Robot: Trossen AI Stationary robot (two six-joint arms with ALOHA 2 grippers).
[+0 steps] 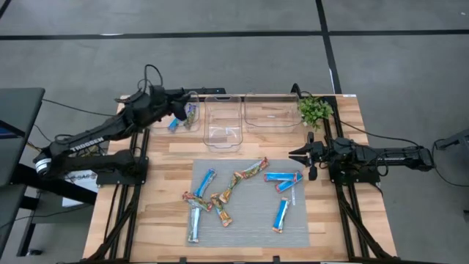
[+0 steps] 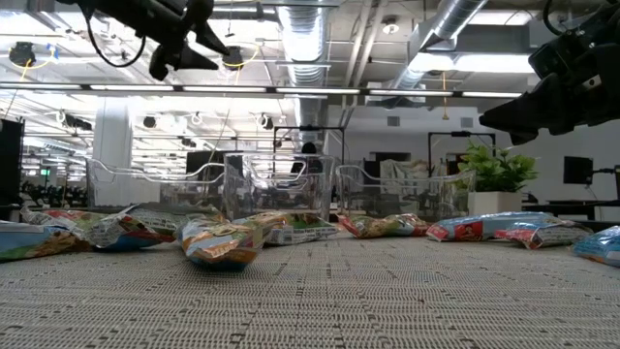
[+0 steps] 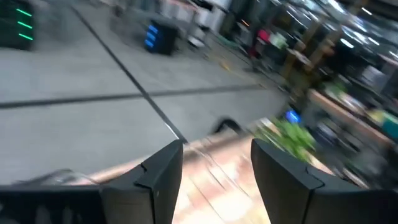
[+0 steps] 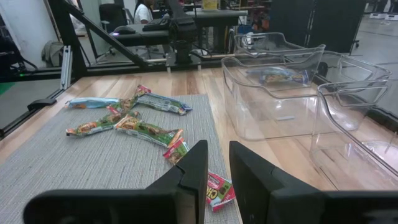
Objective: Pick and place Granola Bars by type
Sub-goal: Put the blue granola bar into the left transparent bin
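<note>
Left end effector (image 1: 192,115) (fingers parted, empty) hovers over leftmost bin (image 1: 183,110).

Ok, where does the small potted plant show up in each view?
High view: potted plant at the table's upper right corner, beside the clear bins.
Low view: plant right of centre, just right of the bins.
Left wrist view: blurred green patch right of centre.
Right wrist view: not in it.
Shared landmark: the clear bins.

Even overhead light; left wrist view heavily motion-blurred.
</note>
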